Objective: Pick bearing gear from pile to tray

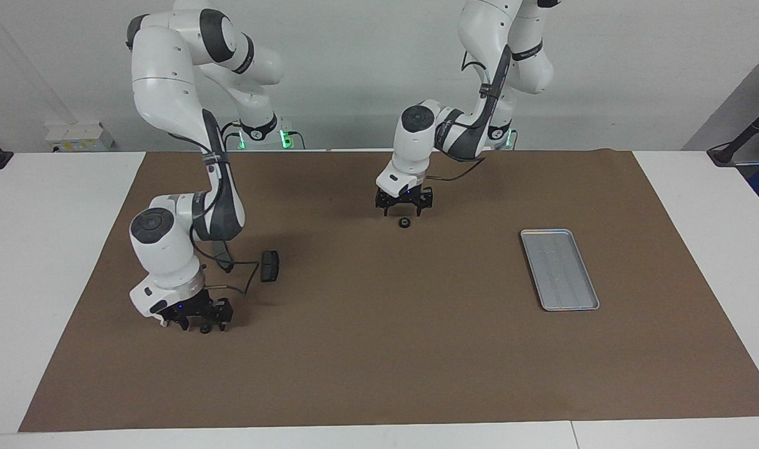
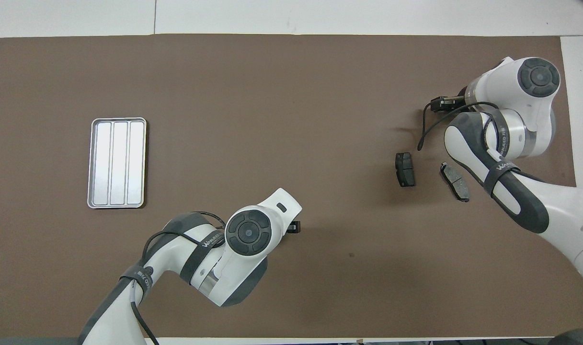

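We see the tray (image 1: pixel 559 269) lying toward the left arm's end of the mat (image 1: pixel 379 374), well apart from the parts. Two pad-shaped plates (image 2: pixel 405 169) lie side by side toward the right arm's end. One small round piece (image 1: pixel 404 222) sits near the middle, nearer to the robots than the tray.

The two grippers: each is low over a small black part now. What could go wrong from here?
1. The right gripper straddles a black part that is tiny, so a shut off centre could flick it away.
2. The left gripper is just above the other part, not around it.
3. The tray is far from both: a weak grip may drop one.
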`<state>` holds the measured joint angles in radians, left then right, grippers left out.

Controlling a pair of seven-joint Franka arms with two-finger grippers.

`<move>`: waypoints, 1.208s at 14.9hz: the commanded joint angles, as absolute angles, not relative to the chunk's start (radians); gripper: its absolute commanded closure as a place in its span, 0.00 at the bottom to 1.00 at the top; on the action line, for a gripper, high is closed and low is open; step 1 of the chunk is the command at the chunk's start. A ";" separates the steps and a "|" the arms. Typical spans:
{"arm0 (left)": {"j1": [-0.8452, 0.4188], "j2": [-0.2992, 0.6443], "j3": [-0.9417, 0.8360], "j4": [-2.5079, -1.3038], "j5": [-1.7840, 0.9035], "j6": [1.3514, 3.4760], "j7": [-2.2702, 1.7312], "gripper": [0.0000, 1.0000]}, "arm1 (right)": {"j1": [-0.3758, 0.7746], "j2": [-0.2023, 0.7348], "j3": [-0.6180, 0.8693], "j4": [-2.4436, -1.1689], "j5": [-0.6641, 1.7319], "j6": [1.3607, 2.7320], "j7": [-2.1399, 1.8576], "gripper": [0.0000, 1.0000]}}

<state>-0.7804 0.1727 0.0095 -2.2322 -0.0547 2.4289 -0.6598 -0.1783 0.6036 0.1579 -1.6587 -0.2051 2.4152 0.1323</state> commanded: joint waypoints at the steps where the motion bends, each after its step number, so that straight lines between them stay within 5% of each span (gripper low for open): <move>1: -0.788 0.172 0.020 -2.250 -0.057 2.456 -0.650 0.00 | -0.195 0.623 0.169 -1.637 -0.213 2.419 0.140 0.19; 16: -0.781 0.187 0.021 -2.253 -0.057 2.483 -0.627 0.06 | -0.193 0.623 0.170 -1.637 -0.215 2.419 0.167 1.00; 18: -0.781 0.189 0.021 -2.252 -0.057 2.488 -0.627 0.12 | -0.193 0.623 0.170 -1.637 -0.219 2.413 0.166 1.00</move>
<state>-0.7795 0.1931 0.0152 -2.2342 -0.0547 2.4593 -0.6448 -0.1776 0.6019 0.1638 -1.6418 -0.2034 2.4134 0.1526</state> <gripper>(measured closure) 0.075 0.762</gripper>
